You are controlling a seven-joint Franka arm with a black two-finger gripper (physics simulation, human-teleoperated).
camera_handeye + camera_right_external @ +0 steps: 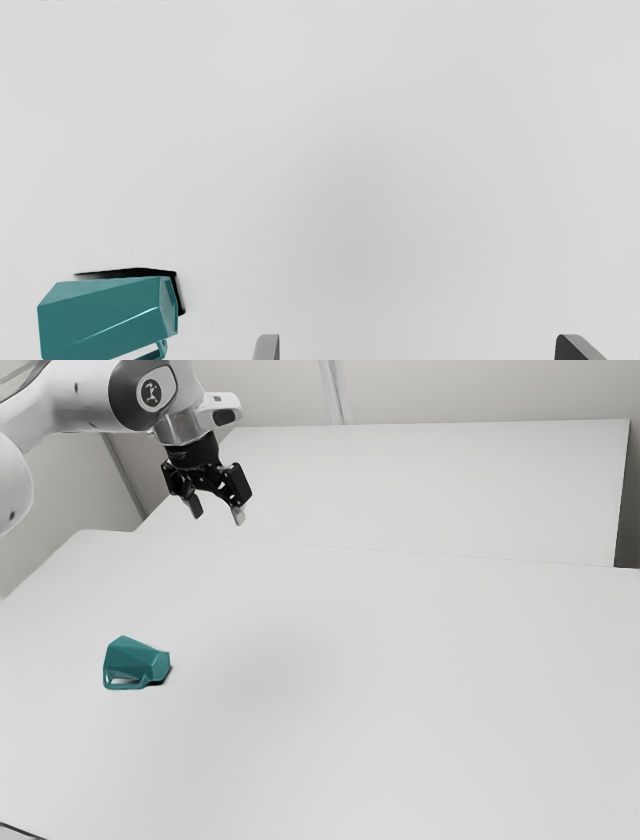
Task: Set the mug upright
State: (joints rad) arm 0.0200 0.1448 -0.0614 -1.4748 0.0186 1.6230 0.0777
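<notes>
High above the table, toward the exterior view's upper left, my gripper (217,515) is open with nothing between its fingers. A teal faceted mug (137,660) lies on its side on the table at the exterior view's left, its handle low on the near side. In the wrist view the gripper (417,347) has its two fingertips wide apart. The mug (105,317) is there too, beyond one fingertip and apart from it, with part of its handle cut off by the picture's edge.
The white table (380,690) spreads beneath the arm. Behind it stands a large white surface (430,490) with a dark side edge. A thin dark line (20,830) crosses the exterior view's lower left corner.
</notes>
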